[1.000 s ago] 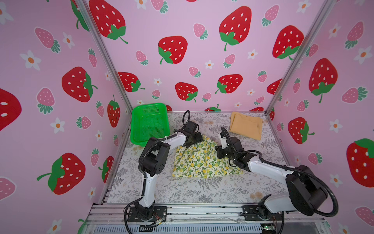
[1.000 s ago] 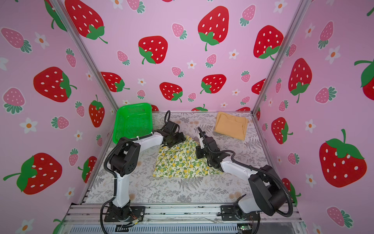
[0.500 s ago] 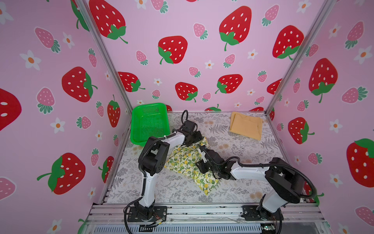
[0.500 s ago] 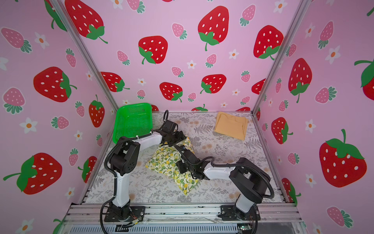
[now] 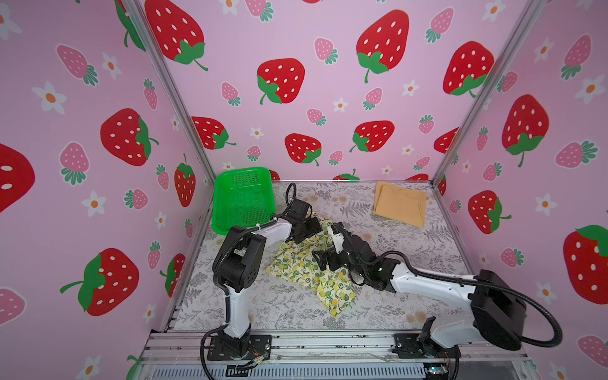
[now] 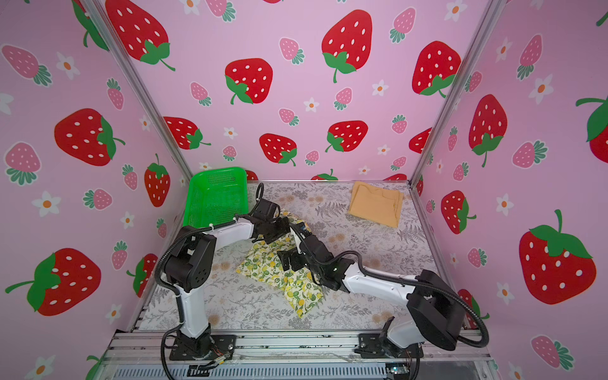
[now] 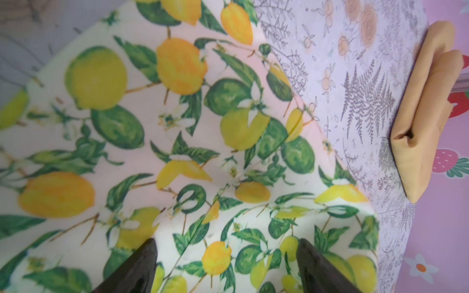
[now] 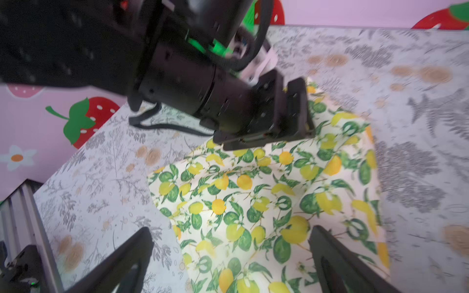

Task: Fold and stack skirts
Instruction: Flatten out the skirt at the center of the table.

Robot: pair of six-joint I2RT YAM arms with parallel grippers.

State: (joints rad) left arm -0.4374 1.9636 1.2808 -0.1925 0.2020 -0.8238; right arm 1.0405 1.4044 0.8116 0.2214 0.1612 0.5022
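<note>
Lemon-print skirt (image 5: 296,263), soft creased cloth wedge; left tool (image 7: 225,243) and right tool (image 8: 231,229) wide open, empty.

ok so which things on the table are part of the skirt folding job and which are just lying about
job:
- lemon-print skirt, mid-table between the two arms
- mustard skirt, folded, far right corner

lying about:
- green mesh basket, far left corner, nothing in it

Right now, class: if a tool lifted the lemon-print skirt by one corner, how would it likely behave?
Probably floppy: the lemon-print skirt lies in soft folds and creases, so it would likely drape and unfold. It looks thin and light, so a push would probably bunch it rather than slide it.
</note>
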